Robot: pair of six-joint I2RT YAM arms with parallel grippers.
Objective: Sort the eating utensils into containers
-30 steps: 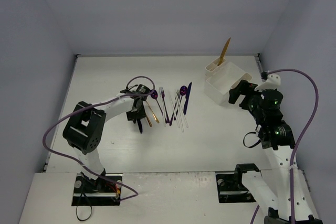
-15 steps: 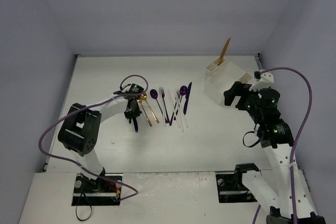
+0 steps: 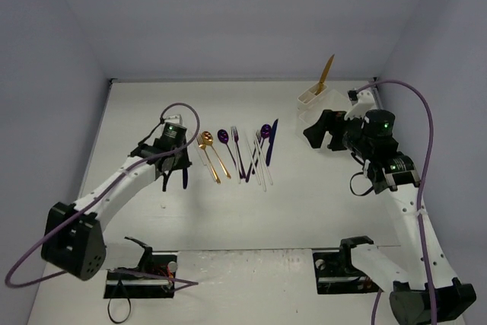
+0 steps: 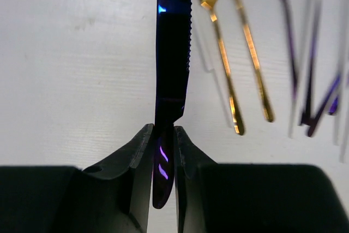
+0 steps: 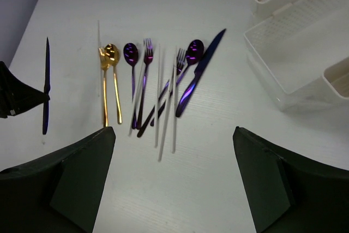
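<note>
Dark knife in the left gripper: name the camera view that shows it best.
Left wrist. The dark knife runs up the frame there, serrated edge clear, handle pinched by the left gripper. Top external shows only a thin dark sliver by the gripper; right wrist shows it small, at the far left edge.

We've got one dark purple-blue knife (image 4: pixel 173 53) pinched by its handle in the left gripper (image 4: pixel 162 132), its serrated blade pointing away, set apart to the left of the row. Next come two gold utensils (image 5: pixel 109 80) side by side. After them, purple spoons (image 5: pixel 131 53), forks (image 5: pixel 147 58), a second knife (image 5: pixel 199 75) and clear white pieces (image 5: pixel 161 102) lie fanned out, some crossing. Over at the white organizer (image 5: pixel 305 53), a gold knife (image 3: pixel 326 74) stands tilted in a small cup compartment (image 3: pixel 312 97).
</note>
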